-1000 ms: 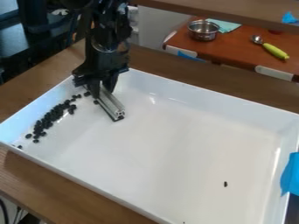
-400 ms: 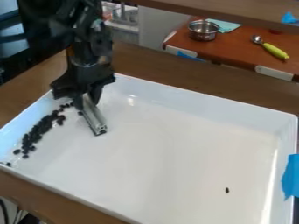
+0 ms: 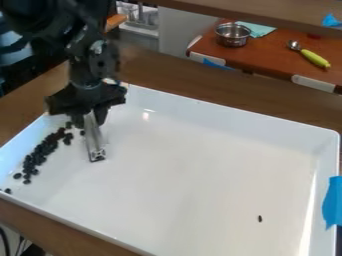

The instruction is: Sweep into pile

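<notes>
Camera view: gripper [image 3: 89,119] pinches metal bar [image 3: 93,139], its long axis running down, slightly rightward.

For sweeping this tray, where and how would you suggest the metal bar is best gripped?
I would grip the metal bar near its upper end, where the gripper has it now, coming from above and closing across its width. Its long, straight, narrow shape suits that and leaves the lower end free.
</notes>
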